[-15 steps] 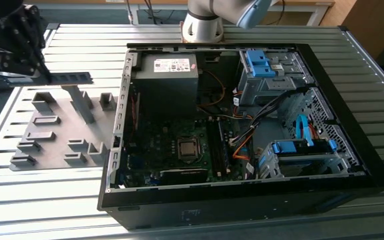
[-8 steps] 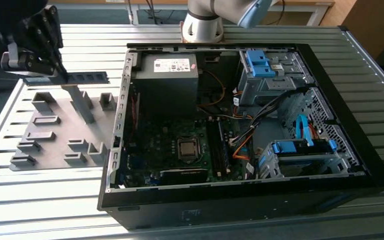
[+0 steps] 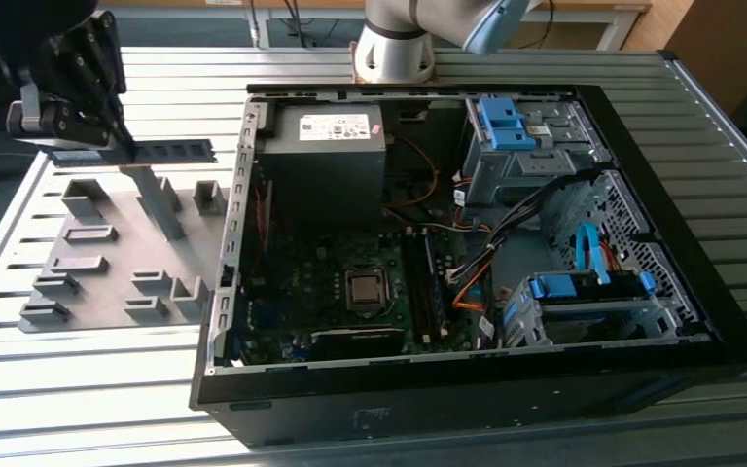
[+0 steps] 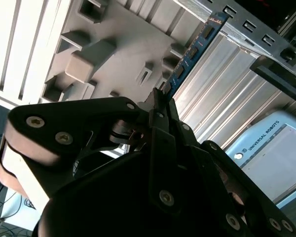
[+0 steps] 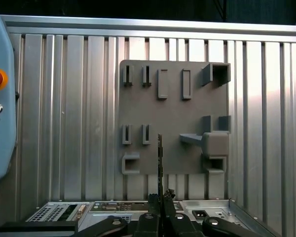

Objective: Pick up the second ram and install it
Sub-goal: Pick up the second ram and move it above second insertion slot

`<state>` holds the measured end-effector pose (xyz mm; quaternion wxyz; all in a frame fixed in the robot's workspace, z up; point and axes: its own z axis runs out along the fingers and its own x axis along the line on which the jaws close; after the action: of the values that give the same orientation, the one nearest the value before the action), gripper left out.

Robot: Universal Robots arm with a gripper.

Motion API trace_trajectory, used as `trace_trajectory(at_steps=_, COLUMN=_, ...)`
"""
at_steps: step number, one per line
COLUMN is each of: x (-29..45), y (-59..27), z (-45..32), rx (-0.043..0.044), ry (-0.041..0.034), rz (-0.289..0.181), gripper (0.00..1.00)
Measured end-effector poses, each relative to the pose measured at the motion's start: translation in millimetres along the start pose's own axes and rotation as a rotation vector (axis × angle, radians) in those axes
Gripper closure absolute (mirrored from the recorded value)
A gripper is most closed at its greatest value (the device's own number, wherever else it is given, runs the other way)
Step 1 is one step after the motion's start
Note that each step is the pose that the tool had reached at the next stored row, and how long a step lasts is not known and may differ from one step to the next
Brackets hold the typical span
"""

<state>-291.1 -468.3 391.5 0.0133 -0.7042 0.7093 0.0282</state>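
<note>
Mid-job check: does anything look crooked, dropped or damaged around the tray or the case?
Nothing stands out. The gripper is shut on the second ram, which sits straight between the fingers above the grey holder tray. The open computer case lies flat beside the tray.
</note>
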Motion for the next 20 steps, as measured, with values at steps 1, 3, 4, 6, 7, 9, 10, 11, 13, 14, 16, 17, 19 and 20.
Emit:
trace_trajectory(at_steps=1, x=0.0, y=-0.7, z=0.0, rx=0.0000, ry=0.0000, rz=0.000, gripper=0.86)
trace_trajectory(at_steps=3, x=0.0, y=-2.7, z=0.0, rx=0.0000, ry=0.0000, rz=0.000, gripper=0.86)
trace_trajectory(at_steps=4, x=0.0, y=-4.0, z=-0.1, rx=0.0000, ry=0.0000, rz=0.000, gripper=0.86)
trace_trajectory(at_steps=6, x=0.0, y=-6.9, z=-0.1, rx=0.0000, ry=0.0000, rz=0.000, gripper=0.86)
trace_trajectory(at_steps=7, x=0.0, y=-8.4, z=-0.2, rx=0.0000, ry=0.0000, rz=0.000, gripper=0.86)
trace_trajectory(at_steps=9, x=-0.1, y=-12.2, z=-0.2, rx=0.0000, ry=0.0000, rz=0.000, gripper=0.86)
trace_trajectory(at_steps=10, x=-0.1, y=-14.5, z=-0.2, rx=0.0001, ry=-0.0001, rz=0.000, gripper=0.86)
trace_trajectory(at_steps=11, x=-0.1, y=-16.9, z=-0.3, rx=0.0000, ry=-0.0001, rz=0.000, gripper=0.86)
trace_trajectory(at_steps=13, x=-0.2, y=-21.7, z=-0.4, rx=0.0001, ry=0.0000, rz=0.000, gripper=0.86)
trace_trajectory(at_steps=14, x=-0.2, y=-24.3, z=-0.5, rx=0.0001, ry=0.0000, rz=0.000, gripper=0.86)
trace_trajectory(at_steps=16, x=-0.2, y=-29.6, z=-0.6, rx=0.0000, ry=0.0000, rz=0.000, gripper=0.86)
trace_trajectory(at_steps=17, x=-0.2, y=-32.5, z=-0.7, rx=0.0000, ry=0.0000, rz=0.000, gripper=0.86)
trace_trajectory(at_steps=19, x=-0.3, y=-38.3, z=-0.8, rx=0.0001, ry=0.0000, rz=0.000, gripper=0.86)
trace_trajectory(at_steps=20, x=-0.3, y=-41.1, z=-0.8, rx=0.0000, ry=0.0000, rz=0.000, gripper=0.86)
